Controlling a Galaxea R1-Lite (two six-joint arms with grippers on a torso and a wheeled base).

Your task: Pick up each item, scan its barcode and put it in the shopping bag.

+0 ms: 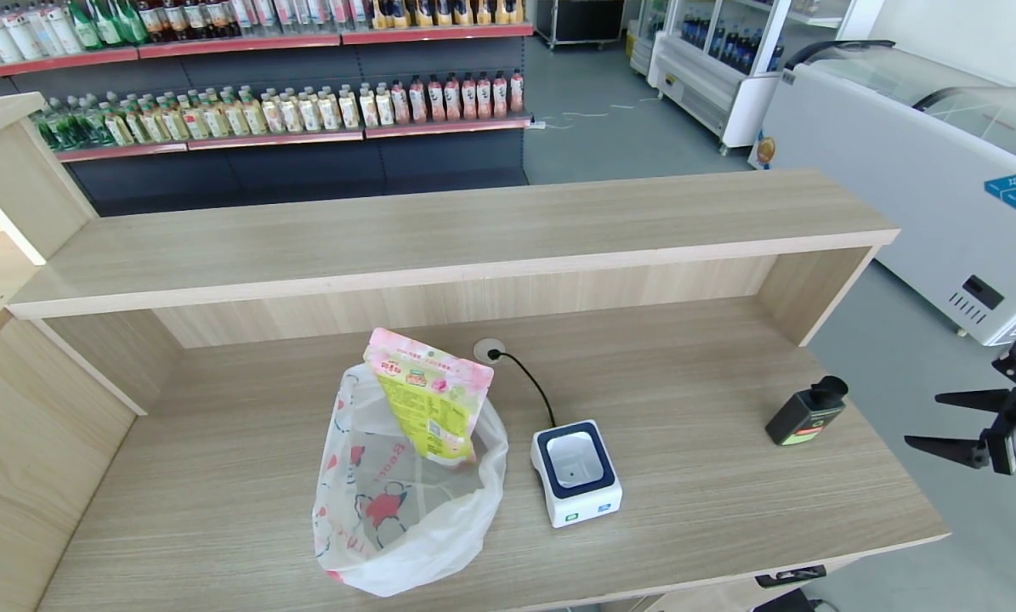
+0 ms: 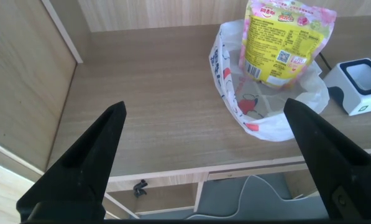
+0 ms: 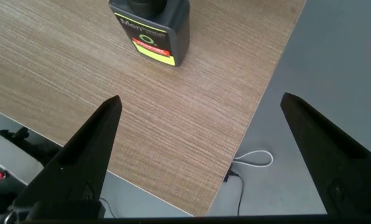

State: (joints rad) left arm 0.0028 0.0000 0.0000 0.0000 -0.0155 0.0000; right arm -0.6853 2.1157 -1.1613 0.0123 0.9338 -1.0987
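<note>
A white plastic shopping bag point(image 1: 405, 501) point(image 2: 260, 106) stands open on the wooden counter, left of centre. A pink and yellow snack pouch point(image 1: 427, 395) point(image 2: 283, 38) leans upright in its mouth. To the bag's right sits the white and blue barcode scanner point(image 1: 576, 472) point(image 2: 358, 86), its cable running to a hole in the counter. A dark bottle with a red and green label point(image 1: 805, 412) point(image 3: 151, 31) lies near the counter's right end. My right gripper point(image 1: 941, 421) point(image 3: 201, 158) hangs open just off the right edge, apart from the bottle. My left gripper point(image 2: 207, 162) is open above the counter's front left.
A raised wooden shelf point(image 1: 439, 238) runs along the back of the counter, with side walls at both ends. Store shelves of drinks point(image 1: 278, 110) stand behind, and a white freezer point(image 1: 916, 178) to the right. The counter's right edge point(image 3: 260, 124) drops to the grey floor.
</note>
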